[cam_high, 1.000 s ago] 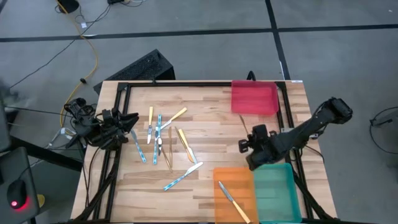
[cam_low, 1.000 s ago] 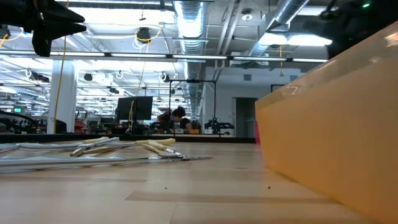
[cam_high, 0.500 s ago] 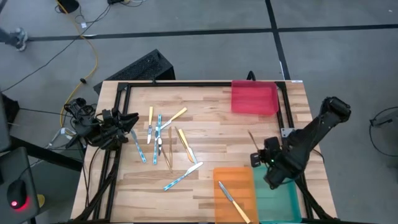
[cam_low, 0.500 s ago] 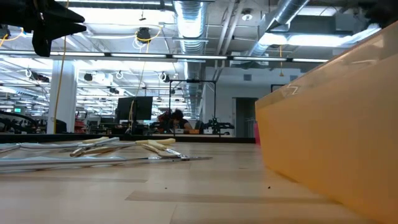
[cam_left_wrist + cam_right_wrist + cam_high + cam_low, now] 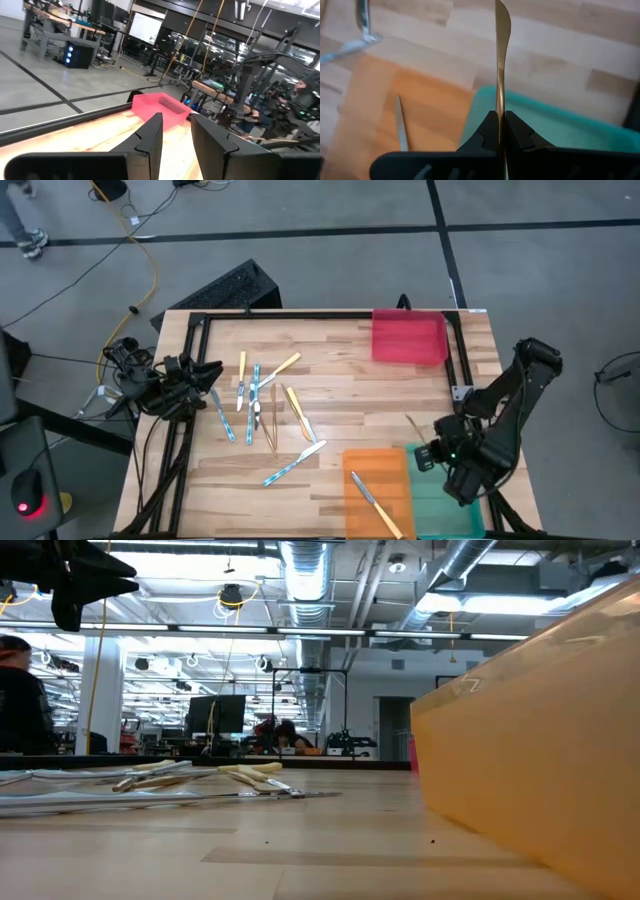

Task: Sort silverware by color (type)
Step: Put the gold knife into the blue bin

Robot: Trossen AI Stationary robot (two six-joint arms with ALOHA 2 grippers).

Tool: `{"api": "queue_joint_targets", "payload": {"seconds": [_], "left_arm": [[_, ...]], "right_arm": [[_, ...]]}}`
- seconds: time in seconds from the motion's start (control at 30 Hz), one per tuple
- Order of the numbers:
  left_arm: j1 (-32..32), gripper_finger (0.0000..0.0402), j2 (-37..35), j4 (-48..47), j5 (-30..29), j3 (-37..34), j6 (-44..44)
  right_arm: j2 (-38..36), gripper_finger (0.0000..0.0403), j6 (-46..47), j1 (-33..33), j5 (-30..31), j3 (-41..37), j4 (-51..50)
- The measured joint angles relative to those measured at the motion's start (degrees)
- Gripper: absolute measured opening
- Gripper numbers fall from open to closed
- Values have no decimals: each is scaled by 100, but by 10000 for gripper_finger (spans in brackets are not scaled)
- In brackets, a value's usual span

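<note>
Two arms at one wooden tabletop (image 5: 340, 380).

Right gripper (image 5: 428, 448): above the near right part of the tabletop, over the teal tray (image 5: 445, 505), its fingers clamped tight on a gold-coloured metal knife (image 5: 500, 65). In the right wrist view the knife stands straight out between the closed fingers, its blade end reaching past the tray's rim and over bare wood.

Left gripper (image 5: 213, 370): at the left edge of the tabletop, about midway along it, just beside the loose cutlery. Its fingers stand a little apart in the left wrist view with nothing between them.

Trays, three:
- red tray (image 5: 409, 337), far right corner of the tabletop; no contents visible.
- orange tray (image 5: 392, 465), near edge, touching the teal tray's left side; holds one yellow-handled knife (image 5: 376, 502) lying at a slant.
- teal tray, near right corner, partly covered by the right arm; contents cannot be told.

Loose cutlery (image 5: 262, 405): a scatter on the left half of the tabletop, well apart from the trays. Light-blue handles, yellow handles and thin gold-coloured metal pieces lie mixed, several crossing or touching. One blue-handled piece (image 5: 294, 463) lies nearest the orange tray, toward the near edge.

Room beyond: a person (image 5: 20, 695) at the left of the low view.
</note>
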Motion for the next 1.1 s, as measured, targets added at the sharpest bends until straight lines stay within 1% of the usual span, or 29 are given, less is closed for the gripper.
{"api": "queue_joint_targets", "payload": {"seconds": [0.2, 0.37, 0.53, 0.73, 0.9, 1.1], "left_arm": [[0, 89, 1, 0, -84, 0, 0], [0, 89, 1, 0, -94, 0, 0], [-2, 89, 1, 0, -94, 0, 0], [0, 89, 1, 2, -94, 0, 0], [0, 89, -1, 2, -184, 0, -4], [-2, 89, 1, 2, -241, 0, -97]], "right_arm": [[449, 18, 52, 305, -729, 657, -453], [927, 18, 44, 506, -914, 1227, -746], [1459, 18, 57, 711, -1013, 1648, -743], [2216, 18, 54, 802, -1050, 1972, -676], [2734, 18, 41, 869, -1049, 2019, -645], [3136, 16, 20, 913, -1024, 2021, -578]]}}
